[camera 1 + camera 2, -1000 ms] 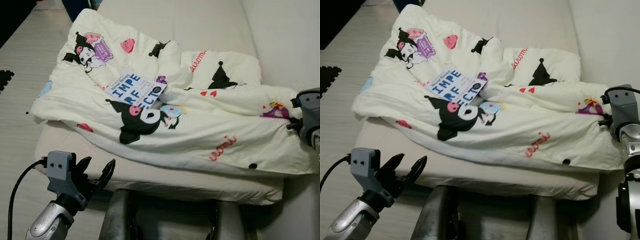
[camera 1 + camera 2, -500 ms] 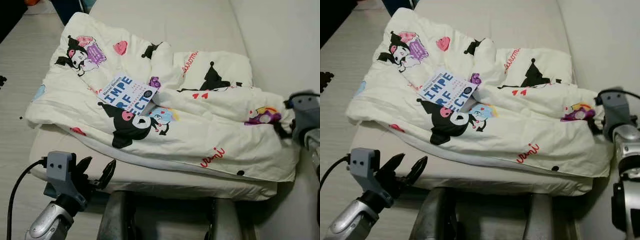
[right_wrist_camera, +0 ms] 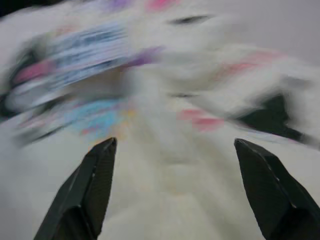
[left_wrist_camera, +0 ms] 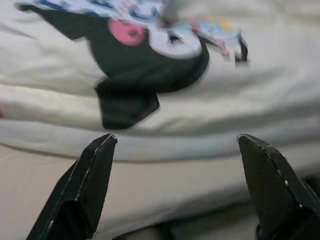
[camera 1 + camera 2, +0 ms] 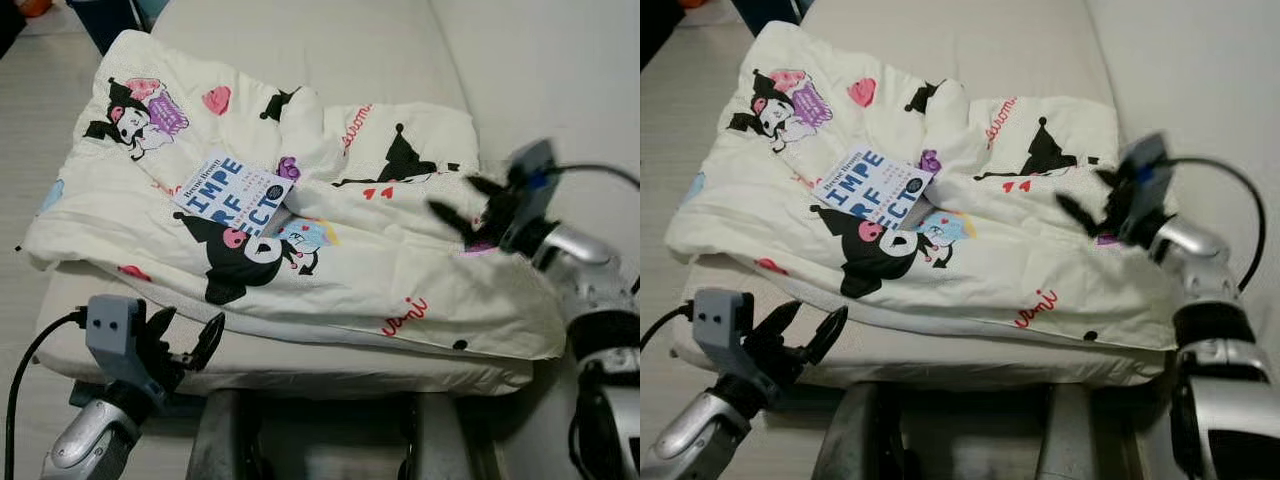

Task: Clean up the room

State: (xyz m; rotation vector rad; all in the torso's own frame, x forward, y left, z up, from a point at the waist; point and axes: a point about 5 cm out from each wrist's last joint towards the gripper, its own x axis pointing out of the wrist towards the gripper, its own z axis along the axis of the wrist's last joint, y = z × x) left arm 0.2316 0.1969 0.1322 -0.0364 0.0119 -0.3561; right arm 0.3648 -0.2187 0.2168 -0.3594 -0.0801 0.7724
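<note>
Closest in, the left pincer (image 5: 185, 340) hangs low by the bed's front edge, fingers spread, holding nothing. Further in, the cartoon-print blanket (image 5: 330, 260) lies rumpled across the bed (image 5: 330, 45), with a book (image 5: 233, 193) resting on top near its middle. The right pincer (image 5: 468, 203) is blurry, fingers wide apart and empty, above the blanket's right side. My guess: it's going for the book, so it needs to travel left and close on the cover.

We see soft, even indoor light, bright on the quilt (image 5: 300, 230) — no glare, faint shadow under the bed (image 5: 320, 55) edge. The right gripper (image 5: 470, 200) is motion-smeared; its wrist view is heavily blurred, the left's mildly soft.
</note>
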